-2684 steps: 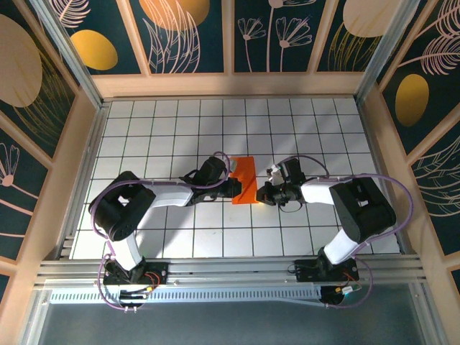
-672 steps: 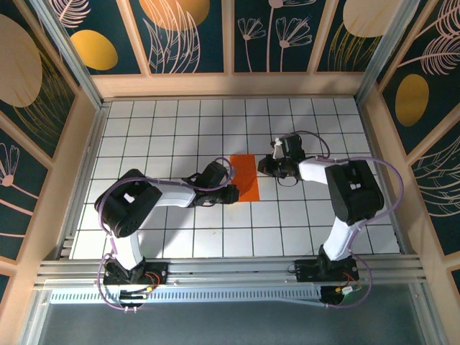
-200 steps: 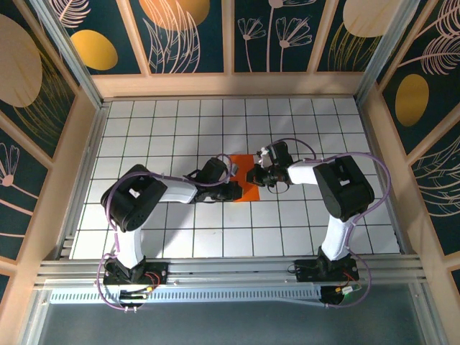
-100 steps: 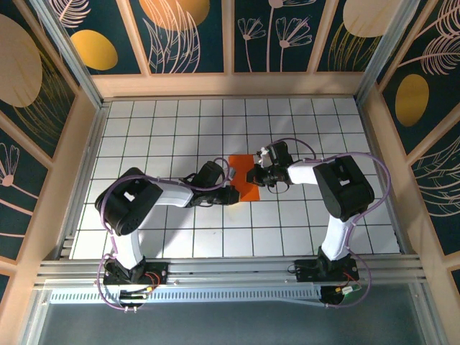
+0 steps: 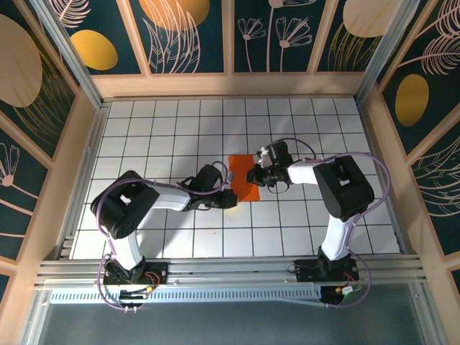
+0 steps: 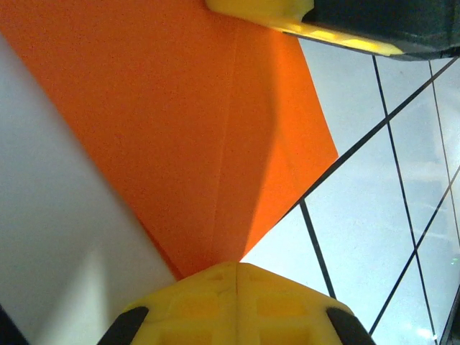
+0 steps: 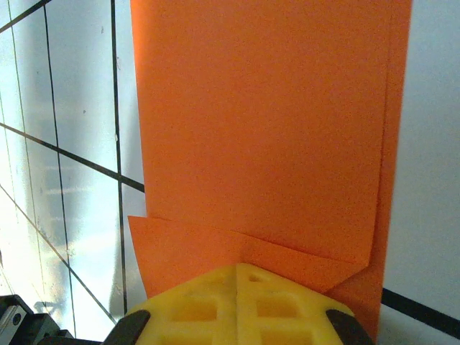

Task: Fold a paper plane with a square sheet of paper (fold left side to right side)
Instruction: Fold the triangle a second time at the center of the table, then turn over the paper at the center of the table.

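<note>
lying flat near the middle of the white grid table (image 5: 165, 129), the orange sheet (image 5: 241, 167) is folded into a narrow strip, in the same spot as half a second ago. the left gripper (image 5: 228, 195), fingers together, sits at the strip's near left corner. it has slid slightly nearer and leftward since then. in the left wrist view its closed yellow tips (image 6: 237, 295) meet a corner of the paper (image 6: 180, 129), with a crease running up from them. the right gripper (image 5: 253, 175), also closed, stays on the strip's right edge, where a few seconds back it hung off to the right. in the right wrist view its tips (image 7: 237, 295) sit at a small turned-over flap of the doubled paper (image 7: 266, 115).
</note>
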